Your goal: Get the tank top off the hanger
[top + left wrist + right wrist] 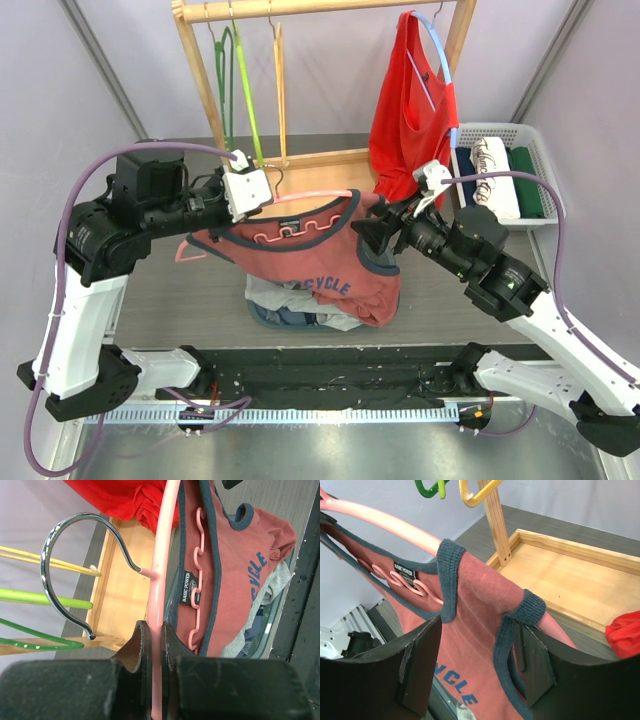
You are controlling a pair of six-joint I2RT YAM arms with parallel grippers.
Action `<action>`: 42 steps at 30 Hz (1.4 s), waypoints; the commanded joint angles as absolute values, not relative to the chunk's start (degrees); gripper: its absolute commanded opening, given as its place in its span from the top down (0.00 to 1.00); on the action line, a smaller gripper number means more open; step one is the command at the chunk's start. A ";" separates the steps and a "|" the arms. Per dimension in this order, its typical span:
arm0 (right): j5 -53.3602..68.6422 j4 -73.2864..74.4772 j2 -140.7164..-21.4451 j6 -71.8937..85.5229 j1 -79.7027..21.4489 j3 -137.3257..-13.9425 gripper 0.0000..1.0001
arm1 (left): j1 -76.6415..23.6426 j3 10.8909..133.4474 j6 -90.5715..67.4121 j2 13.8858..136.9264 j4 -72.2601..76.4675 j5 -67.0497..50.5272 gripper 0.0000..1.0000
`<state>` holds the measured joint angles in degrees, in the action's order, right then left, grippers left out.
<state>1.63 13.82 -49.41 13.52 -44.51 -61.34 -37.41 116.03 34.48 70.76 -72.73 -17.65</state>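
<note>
The left gripper [155, 632] is clamped tight on the arm of the pink plastic hanger [162, 555], its two dark fingers pressed against the bar from both sides. The hanger's lower end sticks out past them. The hanger's chrome wire hook [50, 580] curls free beside this gripper, touching nothing.

The faded red tank top with navy trim [475, 595] hangs on that hanger between the two arms. The right gripper [477, 660] has its jaws apart, straddling one shoulder strap where it loops over the hanger's end. Whether either pad touches the cloth cannot be made out. The blue print on the chest is partly folded under and cut off.

Below both grippers lies a heap of grey and blue clothes [290, 305], mostly covered by the tank top's hem.

Beyond the grippers stands a wooden clothes rack [200, 80]. A bright red garment [405, 120] hangs behind the right gripper, and a white plastic basket [490, 128] of folded clothes sits past it.
</note>
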 commanded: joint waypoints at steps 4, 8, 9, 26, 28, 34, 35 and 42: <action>-1.76 6.60 -48.61 18.19 -44.56 -60.12 0.34 | -37.27 117.60 34.28 69.34 -70.14 -20.13 1.00; -1.06 4.13 -48.16 19.60 -44.56 -58.71 0.62 | -37.27 117.60 34.28 69.26 -70.14 -20.30 1.00; -0.71 3.96 -48.51 19.77 -44.56 -58.80 0.69 | -37.18 117.51 34.19 69.26 -70.05 -20.22 1.00; -4.17 10.11 -42.54 18.28 -44.56 -64.78 0.99 | -37.09 110.57 36.91 68.03 -69.08 -14.77 1.00; -7.37 10.63 -42.54 17.76 -44.56 -64.08 0.99 | -37.00 110.83 37.00 67.85 -69.08 -14.85 1.00; -17.56 14.76 -46.31 15.82 -44.39 -62.14 0.99 | -36.04 113.29 36.12 67.94 -69.34 -16.34 1.00; -18.36 15.37 -46.75 15.73 -44.30 -61.79 0.99 | -35.69 114.16 36.04 68.03 -69.43 -16.70 1.00; -20.13 19.68 -48.34 15.82 -41.23 -60.64 0.99 | -34.02 116.63 35.86 67.15 -70.49 -18.28 1.00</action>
<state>-16.16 17.47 -49.01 16.38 -43.11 -60.31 -35.20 113.82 36.25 69.08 -73.10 -16.97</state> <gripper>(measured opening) 0.031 0.061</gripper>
